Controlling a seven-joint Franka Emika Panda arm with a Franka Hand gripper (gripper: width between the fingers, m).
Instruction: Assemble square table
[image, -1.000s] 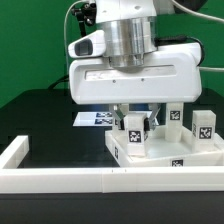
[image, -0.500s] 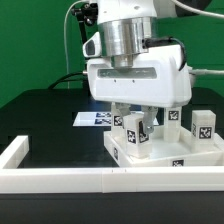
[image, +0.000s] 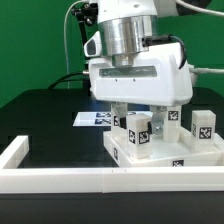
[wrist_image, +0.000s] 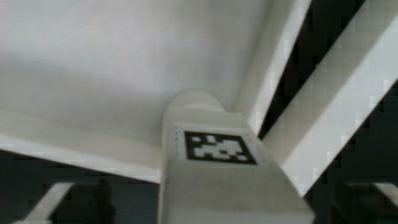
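The white square tabletop (image: 196, 152) lies flat at the exterior view's right, its tagged rim facing the camera. Four white tagged legs stand upright on it: a near one (image: 138, 134), two behind it (image: 173, 117) and one at the far right (image: 204, 126). My gripper (image: 139, 120) hangs straight over the near leg, open, one finger on either side of it. In the wrist view that leg (wrist_image: 217, 150) fills the middle with its tag up. A dark gap separates it from each finger (wrist_image: 79, 202), and the tabletop (wrist_image: 107, 70) lies beyond.
The marker board (image: 92, 118) lies flat on the black table behind the tabletop. A long white rail (image: 60, 181) borders the table's front edge and turns up the exterior view's left side. Cables hang behind the arm.
The hand turned from square-on to slightly angled a second ago. Since then the fingers have spread apart and let go of the near leg, which stays standing on the tabletop.
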